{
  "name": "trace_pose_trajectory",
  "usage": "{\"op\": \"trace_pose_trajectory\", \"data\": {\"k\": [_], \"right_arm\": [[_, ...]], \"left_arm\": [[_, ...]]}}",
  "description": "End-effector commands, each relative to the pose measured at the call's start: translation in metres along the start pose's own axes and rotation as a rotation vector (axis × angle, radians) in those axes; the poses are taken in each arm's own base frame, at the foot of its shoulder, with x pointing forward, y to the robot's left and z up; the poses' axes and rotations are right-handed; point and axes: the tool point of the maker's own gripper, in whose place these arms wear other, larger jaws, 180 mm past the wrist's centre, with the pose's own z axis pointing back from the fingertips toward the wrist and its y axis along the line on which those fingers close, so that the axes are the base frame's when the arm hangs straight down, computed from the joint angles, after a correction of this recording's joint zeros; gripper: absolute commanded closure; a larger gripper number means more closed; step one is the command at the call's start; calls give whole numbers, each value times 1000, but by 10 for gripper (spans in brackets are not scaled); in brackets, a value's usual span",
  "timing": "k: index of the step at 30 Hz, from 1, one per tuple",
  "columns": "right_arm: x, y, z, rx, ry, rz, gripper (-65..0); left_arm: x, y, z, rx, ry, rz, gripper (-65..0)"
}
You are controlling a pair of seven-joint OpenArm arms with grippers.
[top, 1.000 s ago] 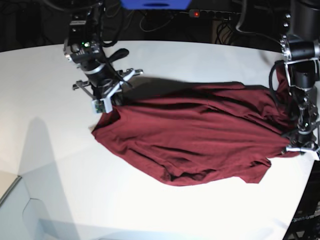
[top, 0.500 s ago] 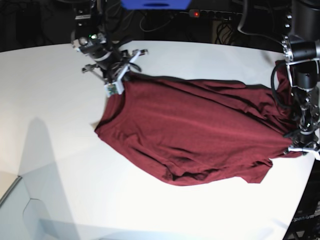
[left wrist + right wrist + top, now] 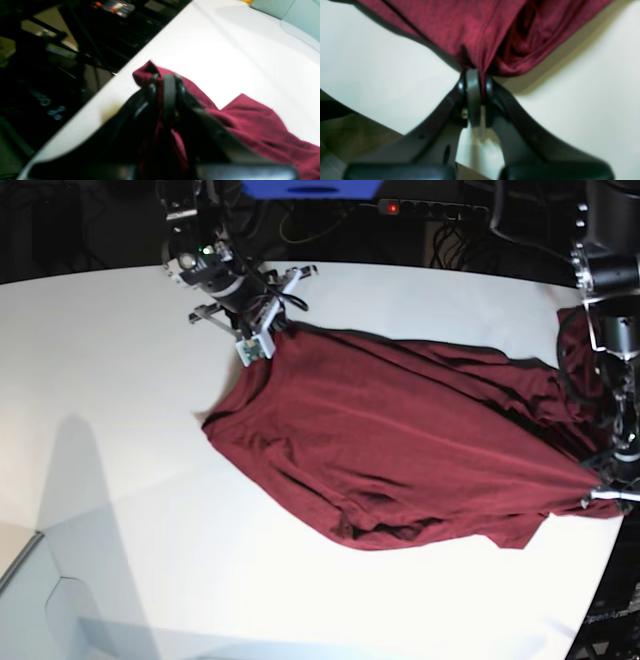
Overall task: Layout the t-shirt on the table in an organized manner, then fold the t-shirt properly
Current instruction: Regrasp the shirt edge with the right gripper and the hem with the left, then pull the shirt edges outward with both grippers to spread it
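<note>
Maroon t-shirt lies stretched across the white counter, wrinkled, lower hem bunched toward the near side. Right gripper is clenched on a fold of the shirt at the far edge, cloth lifted there. Left gripper pinches a corner of the shirt by the counter rim, jaws nearly closed w/ fabric between.

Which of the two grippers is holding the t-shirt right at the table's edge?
The left gripper: its fingers pinch the t-shirt beside the table edge. The right gripper grips cloth well inside the tabletop.
</note>
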Motion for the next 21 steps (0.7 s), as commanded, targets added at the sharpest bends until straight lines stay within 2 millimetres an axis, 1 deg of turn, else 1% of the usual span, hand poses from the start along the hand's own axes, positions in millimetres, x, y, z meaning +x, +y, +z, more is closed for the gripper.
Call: {"op": "trace_pose_trajectory", "data": {"k": [1, 3, 4, 6, 7, 11, 12, 15, 17, 19, 21], "right_arm": [[7, 1, 1, 4, -21, 7, 0], [7, -1, 2, 1, -22, 12, 0], [7, -3, 2, -3, -21, 17, 0], [7, -4, 3, -4, -19, 20, 0], [8, -4, 2, -4, -22, 20, 0], [12, -7, 2, -8, -31, 26, 0], [13, -7, 2, -9, -34, 27, 0], [13, -7, 2, -9, -34, 27, 0], [14, -7, 2, -9, -35, 28, 0], [20, -8, 2, -11, -47, 31, 0], [21, -8, 1, -12, -50, 32, 0]], "left_arm": [[36, -3, -3, -14, -93, 3, -106], [35, -4, 1, -20, -98, -7, -205], [35, -5, 2, -24, -101, -10, -245], [35, -6, 4, -28, -102, -14, -310], [35, -6, 4, -28, -102, -14, -322], [29, -3, 6, -26, -95, -19, -325], [37, 0, 8, -19, -114, -8, -325], [38, 27, 22, 25, -127, 35, -325], [52, 40, 32, 43, -133, 67, -325], [57, 47, 41, 53, -118, 106, -325], [60, 52, 54, 63, -103, 144, -325]]}}
